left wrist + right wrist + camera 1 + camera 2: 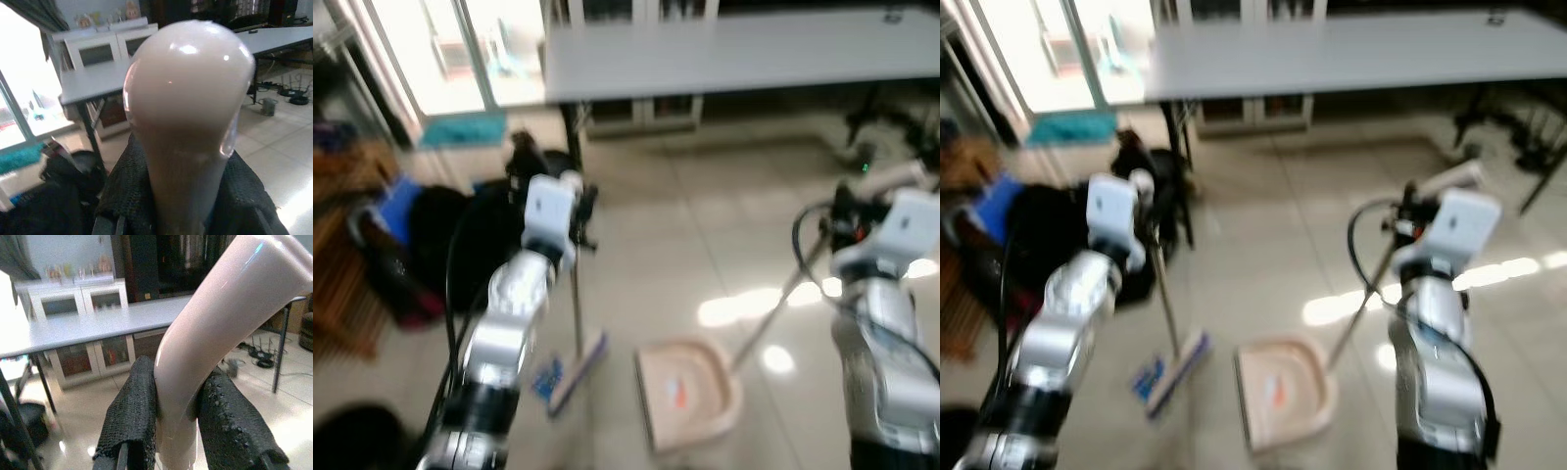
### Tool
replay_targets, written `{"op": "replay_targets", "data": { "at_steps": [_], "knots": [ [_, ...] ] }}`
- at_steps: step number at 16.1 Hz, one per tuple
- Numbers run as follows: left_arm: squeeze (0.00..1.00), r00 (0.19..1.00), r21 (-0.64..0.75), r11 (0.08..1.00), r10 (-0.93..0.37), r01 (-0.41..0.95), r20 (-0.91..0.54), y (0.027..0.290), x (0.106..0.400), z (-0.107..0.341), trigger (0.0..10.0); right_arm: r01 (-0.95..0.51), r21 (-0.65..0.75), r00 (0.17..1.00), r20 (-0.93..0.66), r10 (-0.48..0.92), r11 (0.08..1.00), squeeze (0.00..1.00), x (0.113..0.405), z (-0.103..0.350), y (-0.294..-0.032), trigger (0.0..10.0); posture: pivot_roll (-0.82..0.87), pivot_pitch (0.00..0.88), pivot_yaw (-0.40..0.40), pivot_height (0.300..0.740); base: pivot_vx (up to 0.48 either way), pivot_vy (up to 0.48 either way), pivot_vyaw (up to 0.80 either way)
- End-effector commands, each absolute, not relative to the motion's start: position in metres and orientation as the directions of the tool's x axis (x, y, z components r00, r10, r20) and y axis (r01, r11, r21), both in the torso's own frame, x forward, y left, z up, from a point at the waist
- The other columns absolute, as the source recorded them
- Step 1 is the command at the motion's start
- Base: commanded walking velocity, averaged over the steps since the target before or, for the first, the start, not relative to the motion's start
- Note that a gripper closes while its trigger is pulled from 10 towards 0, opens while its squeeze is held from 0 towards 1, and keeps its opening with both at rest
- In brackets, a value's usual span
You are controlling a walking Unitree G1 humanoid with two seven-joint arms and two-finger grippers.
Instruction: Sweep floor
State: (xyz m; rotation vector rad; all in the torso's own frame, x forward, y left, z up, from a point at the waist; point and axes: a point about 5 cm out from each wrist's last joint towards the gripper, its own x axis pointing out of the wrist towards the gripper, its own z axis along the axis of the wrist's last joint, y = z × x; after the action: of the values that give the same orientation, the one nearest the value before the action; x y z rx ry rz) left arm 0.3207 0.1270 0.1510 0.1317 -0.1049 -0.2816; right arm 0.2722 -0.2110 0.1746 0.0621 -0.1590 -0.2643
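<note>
While the left end effector (161, 215) clamps the broom (576, 323) just under its rounded top, the right end effector (178, 431) is closed around the bent handle of the dustpan (690, 392). Broom head and dustpan sit side by side on the tiled floor (705, 235), with open tile stretching ahead to the long grey desk (734, 49). Dark bags (431, 235) crowd the floor's left edge. Blur softens but doesn't hide the orange patch in the pan.

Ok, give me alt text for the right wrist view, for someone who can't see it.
The right end effector is shut on a pale pink dustpan handle, one black finger on each side. Behind stand a long grey table, white cabinets and a tiled floor.
</note>
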Motion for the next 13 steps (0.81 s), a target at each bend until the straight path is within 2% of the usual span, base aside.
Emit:
{"op": "replay_targets", "data": {
  "at_steps": [1,4,5,6,9,13],
  "knots": [
    [0.00,0.953,0.170,0.951,-0.280,0.259,0.118,0.1311,0.3226,0.1604,10.0,0.234,0.097,0.950,0.188,-0.248,0.967,0.00,0.2729,0.1843,-0.2071,10.0,-0.09,0.068,0.028,0.740,0.000,-0.480,0.00],
    [0.00,0.953,0.164,0.953,-0.276,0.255,0.124,0.1306,0.3243,0.1619,10.0,0.237,0.093,0.951,0.183,-0.251,0.967,0.00,0.2732,0.1842,-0.2087,10.0,-0.09,0.072,0.021,0.740,0.000,-0.480,0.00],
    [0.00,0.955,0.103,0.959,-0.275,0.264,0.114,0.1305,0.3250,0.1614,10.0,0.238,0.093,0.950,0.183,-0.252,0.967,0.00,0.2737,0.1843,-0.2092,10.0,-0.09,0.074,0.018,0.740,0.000,0.000,0.00],
    [0.00,0.956,0.050,0.962,-0.274,0.270,0.110,0.1307,0.3251,0.1610,10.0,0.238,0.092,0.951,0.182,-0.251,0.967,0.00,0.2742,0.1843,-0.2092,10.0,-0.08,0.074,0.017,0.740,0.000,0.446,0.00],
    [0.00,0.957,0.080,0.962,-0.270,0.262,0.106,0.1329,0.3245,0.1600,10.0,0.234,0.093,0.952,0.180,-0.247,0.968,0.00,0.2748,0.1844,-0.2077,10.0,-0.08,0.082,0.015,0.740,0.000,0.480,0.00],
    [0.00,0.955,0.112,0.958,-0.276,0.263,0.114,0.1333,0.3248,0.1619,10.0,0.251,0.086,0.950,0.172,-0.262,0.964,0.00,0.2731,0.1839,-0.2101,10.0,-0.09,0.088,0.017,0.740,0.000,0.000,0.00]
  ]
}}
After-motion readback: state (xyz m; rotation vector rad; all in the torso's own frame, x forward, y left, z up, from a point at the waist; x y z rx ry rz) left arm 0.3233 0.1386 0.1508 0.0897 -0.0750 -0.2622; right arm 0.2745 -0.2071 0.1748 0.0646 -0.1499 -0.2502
